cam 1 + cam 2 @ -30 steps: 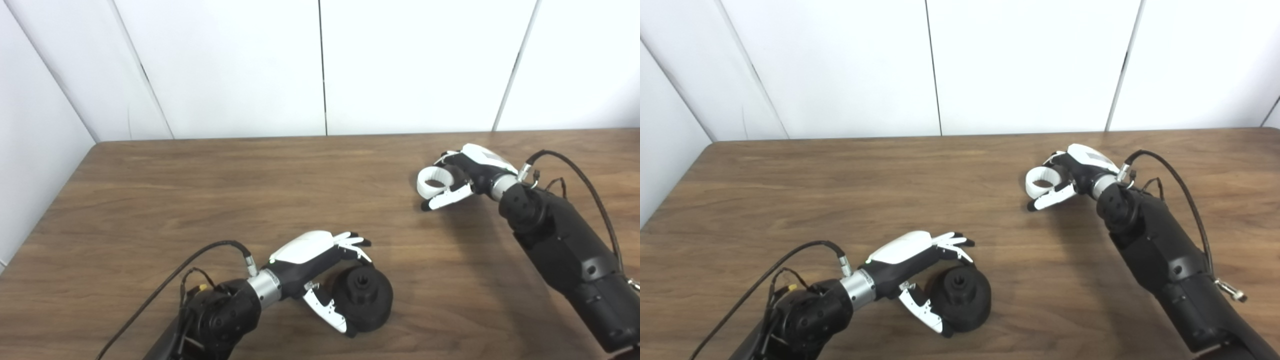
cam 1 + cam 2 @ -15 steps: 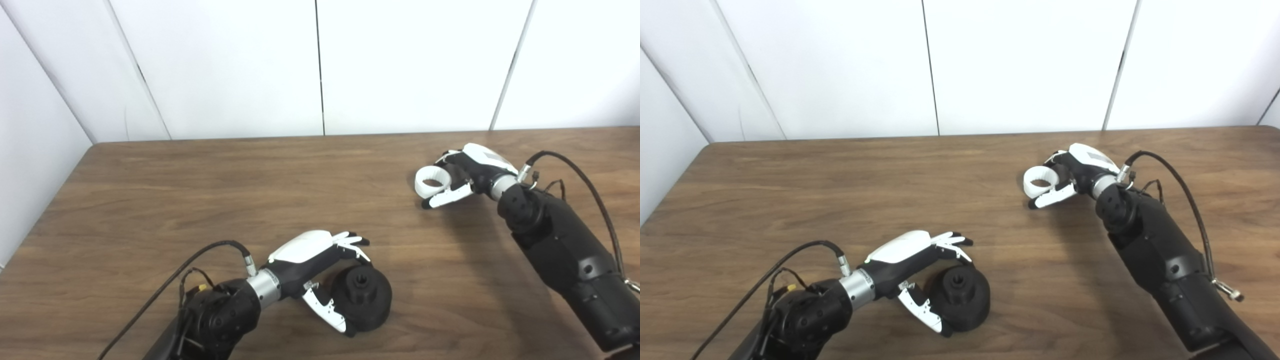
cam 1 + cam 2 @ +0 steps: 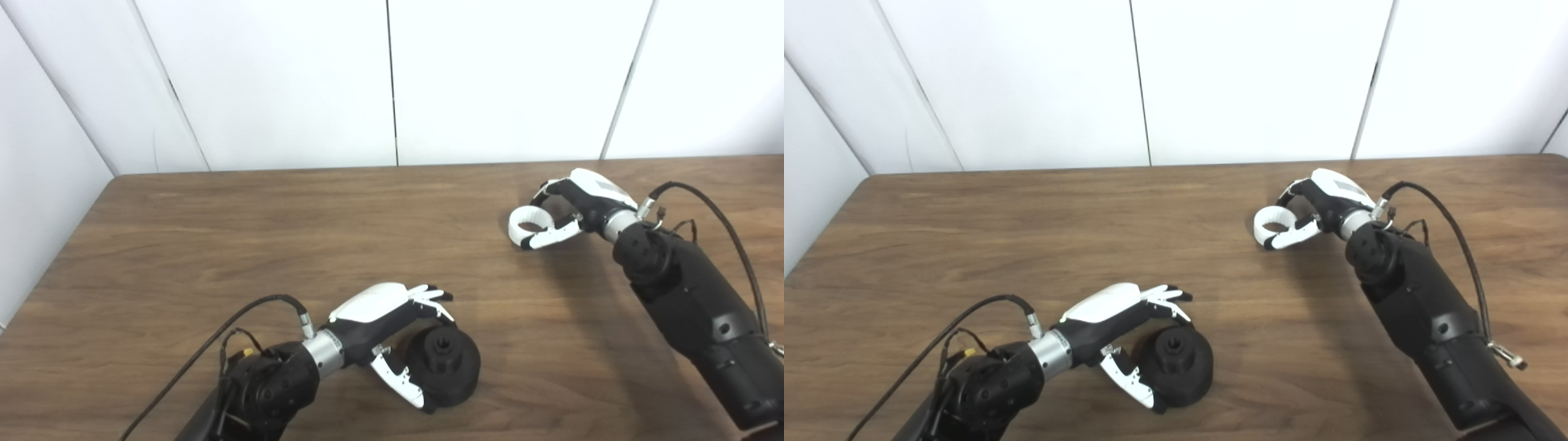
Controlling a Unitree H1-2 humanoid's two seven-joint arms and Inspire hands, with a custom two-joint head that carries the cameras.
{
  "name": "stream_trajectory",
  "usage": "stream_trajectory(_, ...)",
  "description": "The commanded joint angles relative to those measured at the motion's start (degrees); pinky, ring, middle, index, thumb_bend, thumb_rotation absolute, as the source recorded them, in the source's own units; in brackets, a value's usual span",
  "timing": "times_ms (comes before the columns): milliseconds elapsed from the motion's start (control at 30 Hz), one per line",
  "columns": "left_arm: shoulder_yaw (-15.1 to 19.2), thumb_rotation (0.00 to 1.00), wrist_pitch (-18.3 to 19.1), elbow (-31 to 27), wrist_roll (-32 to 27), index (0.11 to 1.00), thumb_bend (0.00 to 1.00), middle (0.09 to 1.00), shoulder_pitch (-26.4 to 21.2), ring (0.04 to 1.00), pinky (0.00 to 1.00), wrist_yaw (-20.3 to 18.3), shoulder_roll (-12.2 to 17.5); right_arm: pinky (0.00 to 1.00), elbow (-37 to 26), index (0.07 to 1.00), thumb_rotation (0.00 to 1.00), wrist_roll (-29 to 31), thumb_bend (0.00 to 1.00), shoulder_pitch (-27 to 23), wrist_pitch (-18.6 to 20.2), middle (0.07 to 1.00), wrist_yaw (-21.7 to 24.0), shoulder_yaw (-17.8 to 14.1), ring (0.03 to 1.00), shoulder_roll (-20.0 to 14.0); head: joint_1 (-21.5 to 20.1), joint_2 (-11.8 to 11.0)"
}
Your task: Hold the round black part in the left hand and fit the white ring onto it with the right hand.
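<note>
Black part, white ring apart.

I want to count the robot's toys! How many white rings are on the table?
1. The white ring sits at the far right of the table, between the right hand's fingers. No other ring shows.

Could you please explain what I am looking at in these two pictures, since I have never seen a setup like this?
Both pictures show the same scene, taken by two cameras side by side on a humanoid robot's head, looking down at a brown wooden table. The two black arms entering from the bottom belong to the robot. The left robot hand is curled around a round black part that sits on the table, its fingers apart rather than clamped. The right robot hand pinches a white ring just above the table, farther back. The ring is not yet on the black part.
</note>
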Motion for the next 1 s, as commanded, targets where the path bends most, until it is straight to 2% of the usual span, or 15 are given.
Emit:
stream_trajectory(0,-0.3,0.24,0.0,-0.2,0.0,0.682,0.93,0.964,-0.6,1.0,0.94,-0.9,0.4,1.0,-1.2,0.651,0.3,0.2,0.8,-2.8,-1.7,0.895,-1.8,-1.1,0.967,-0.6,0.0,0.0)
stream_trajectory(467,-0.2,0.24,-0.4,0.1,-0.1,0.679,0.93,0.965,-0.4,1.0,0.95,-0.8,0.2,1.0,-0.9,0.64,0.28,0.0,0.8,-2.8,-2.0,0.9,-2.1,-1.4,0.968,-0.4,0.1,0.0)
stream_trajectory(967,-0.3,0.24,0.1,0.0,0.0,0.682,0.94,0.965,-0.6,1.0,0.94,-1.0,-0.3,1.0,-3.6,0.615,0.27,0.1,0.8,-2.0,-2.3,0.907,-2.0,-2.3,0.982,-1.0,0.2,0.2)
